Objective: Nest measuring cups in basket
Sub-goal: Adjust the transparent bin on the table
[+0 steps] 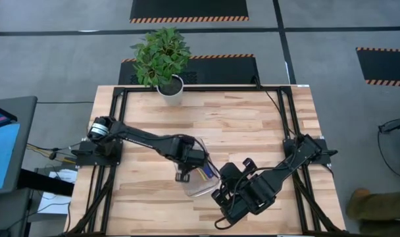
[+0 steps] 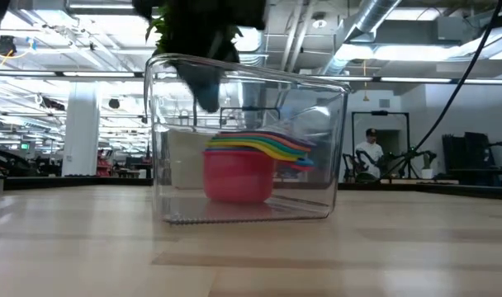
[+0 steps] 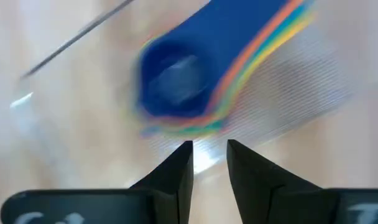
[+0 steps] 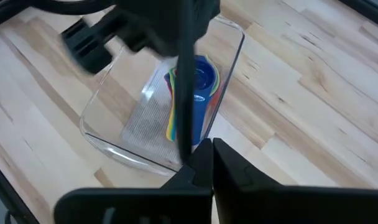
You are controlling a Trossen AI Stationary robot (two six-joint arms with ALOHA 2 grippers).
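Cups are already stacked: the measuring cups [image 2: 249, 165] sit nested as one pile inside the basket [image 2: 164, 140], red bowl at the bottom in the low view, rainbow handles fanned toward one side, dark blue cup on top in the left wrist view. The basket rests on the table [image 1: 252, 125] near its front middle, between the two arms.

The left gripper [image 3: 209, 155] hangs just above the stack, over the basket. Its fingers are parted a little with nothing between them, so it grips nothing. The right gripper [image 4: 209, 158] hovers well above the rim, off the basket's right side, its fingers pressed together on nothing.

The step in hand looks like the release and pull-out after the last cup went in. To do it well, the left arm should rise straight up, clear of the basket wall, before swinging away, since any sideways drag could catch a handle and tip the pile. The right arm should stay off the rim; a nudge would slide the light tray.

Whether the top cup is fully seated is hard to say, as the left wrist view is smeared. If it sits crooked, a gentle downward tap from shut fingertips would settle it better than a re-grasp.

A potted plant [image 1: 162, 59] stands at the far edge, well apart.
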